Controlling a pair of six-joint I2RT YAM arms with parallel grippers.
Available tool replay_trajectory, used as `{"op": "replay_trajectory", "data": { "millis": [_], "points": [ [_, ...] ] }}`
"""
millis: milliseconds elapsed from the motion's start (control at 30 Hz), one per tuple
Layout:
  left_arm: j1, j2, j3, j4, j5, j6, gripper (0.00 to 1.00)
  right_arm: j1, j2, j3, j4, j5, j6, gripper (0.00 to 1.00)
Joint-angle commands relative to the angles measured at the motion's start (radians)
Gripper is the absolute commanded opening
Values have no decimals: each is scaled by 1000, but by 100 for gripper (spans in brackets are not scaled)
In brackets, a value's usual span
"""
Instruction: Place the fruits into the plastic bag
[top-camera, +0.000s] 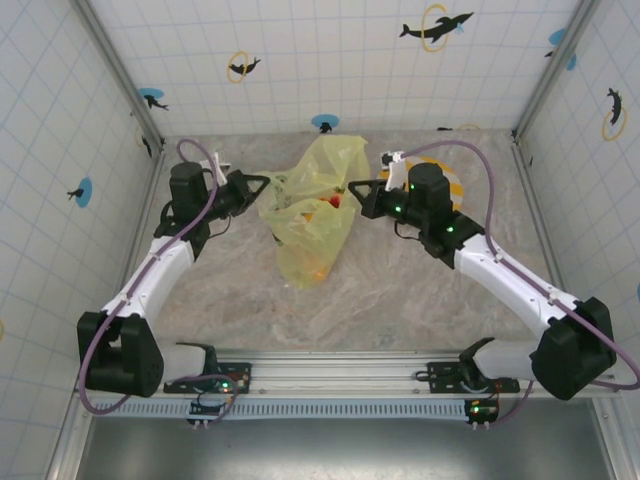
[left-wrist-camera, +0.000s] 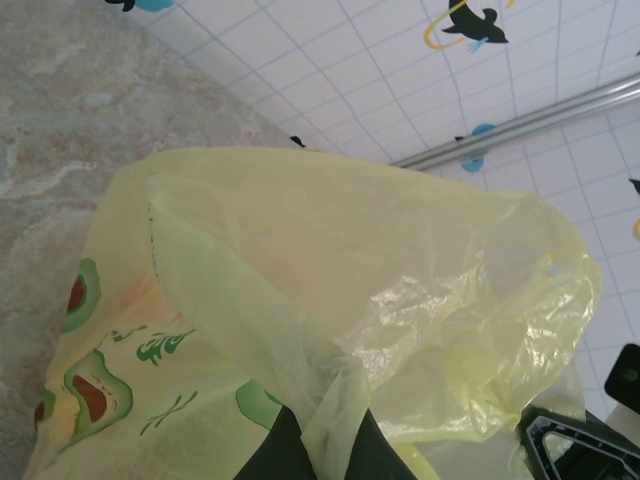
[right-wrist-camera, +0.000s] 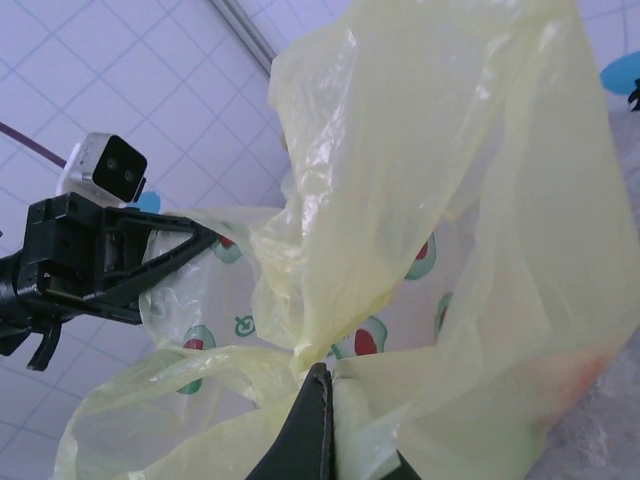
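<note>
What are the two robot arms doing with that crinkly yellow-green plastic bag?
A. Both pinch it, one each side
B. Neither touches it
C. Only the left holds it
A: in the top view the crinkly yellow-green plastic bag sits between the arms, and the wrist views show the left jaws and the right jaws each clamped on a fold of it.

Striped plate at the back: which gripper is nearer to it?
Right. The right gripper pinches the plastic bag just left of the plate; the left gripper holds the bag's left side.
</note>
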Motion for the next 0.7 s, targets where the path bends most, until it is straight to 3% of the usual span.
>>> {"op": "replay_trajectory", "data": {
  "millis": [0,233,667],
  "points": [
    [0,1,-15,35,-28,-35,0,4,-10,18,-20,44,-35,0],
    [0,37,-102,22,-101,-1,0,4,84,-2,-105,90,-84,0],
    [-1,7,-60,53,-78,-25,0,6,105,227,-155,26,-130,0]
  ]
}}
